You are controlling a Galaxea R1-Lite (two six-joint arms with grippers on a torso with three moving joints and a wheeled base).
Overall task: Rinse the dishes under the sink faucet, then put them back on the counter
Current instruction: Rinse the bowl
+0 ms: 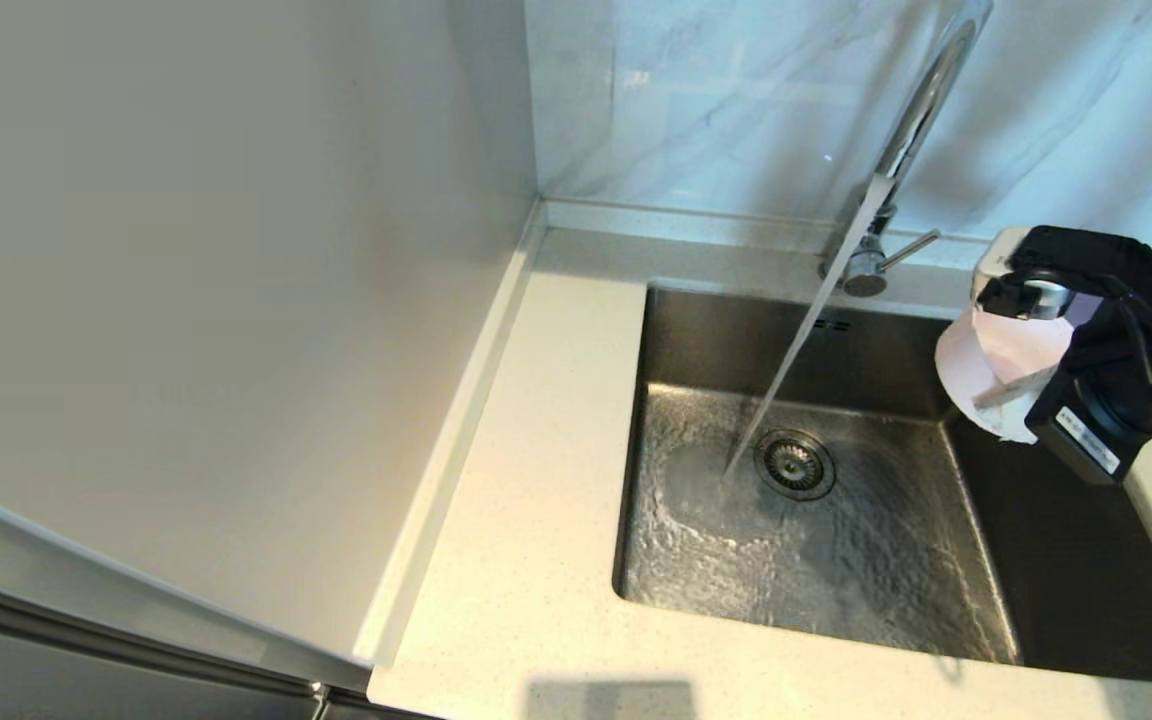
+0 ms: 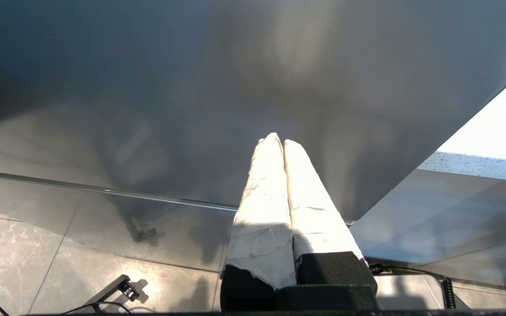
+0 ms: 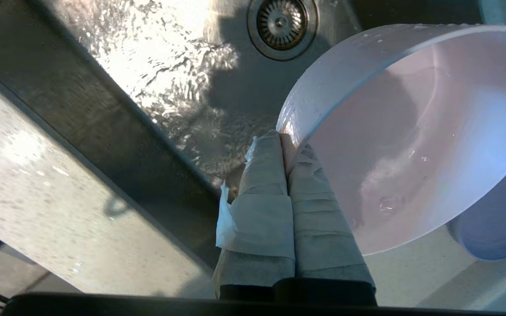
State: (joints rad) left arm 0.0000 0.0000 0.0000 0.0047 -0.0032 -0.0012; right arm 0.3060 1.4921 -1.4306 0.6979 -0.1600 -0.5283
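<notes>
Over the right edge of the steel sink (image 1: 836, 560), my right gripper (image 1: 1024, 386) is shut on the rim of the small pale pink dish (image 1: 966, 360), which is tilted on edge. The right wrist view shows my right gripper (image 3: 280, 141) pinching the wet pink dish (image 3: 411, 140) above the rippling sink floor (image 3: 169, 66). Water runs from the chrome faucet (image 1: 921, 100) in a slanted stream that lands beside the drain strainer (image 1: 794, 464), left of the dish. My left gripper (image 2: 279, 140) is parked out of the head view, shut on nothing.
The cream counter (image 1: 526, 480) runs along the sink's left and front, bounded by the wall rim. The faucet's lever (image 1: 911, 248) points right. Behind the held dish, another pale lilac dish (image 3: 494, 232) rests on the counter (image 3: 411, 272) at the sink's right.
</notes>
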